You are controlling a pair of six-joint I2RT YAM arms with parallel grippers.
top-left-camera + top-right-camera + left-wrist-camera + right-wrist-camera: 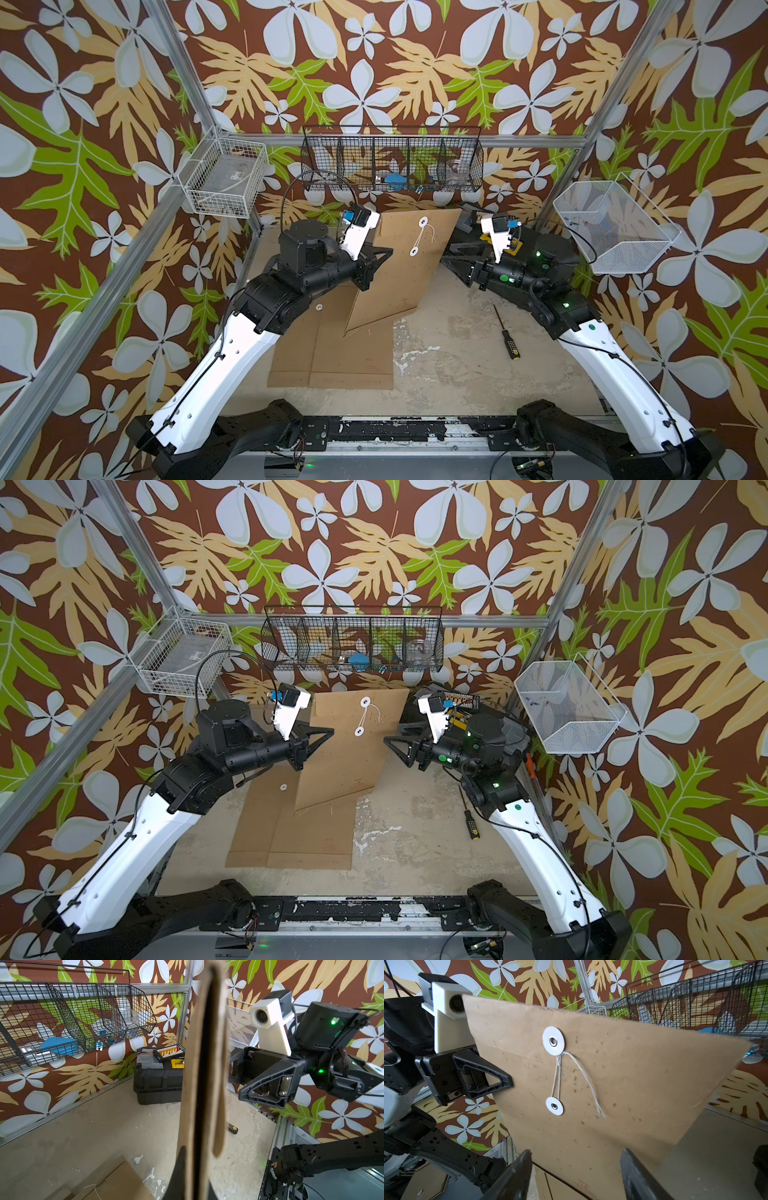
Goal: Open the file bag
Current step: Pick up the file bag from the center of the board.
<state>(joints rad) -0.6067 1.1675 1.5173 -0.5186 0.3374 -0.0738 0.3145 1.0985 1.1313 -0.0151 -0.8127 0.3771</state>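
The brown file bag (399, 266) (340, 754) hangs tilted above the table. My left gripper (388, 251) (330, 731) (193, 1184) is shut on its left edge; the left wrist view looks along that edge (190, 1084). On the bag's face (612, 1084), a white string (558, 1076) runs between two round washers (553, 1041) (554, 1105), its loose end hanging free. My right gripper (446, 254) (392, 733) (575, 1159) is open beside the bag's right edge, facing it and holding nothing.
More brown file bags (332, 357) lie flat on the table under the lifted one. A screwdriver (505, 332) lies near the right arm. A black toolbox (158, 1082) stands at the back. A black wire rack (390, 162) and white baskets (224, 176) (615, 224) hang on the walls.
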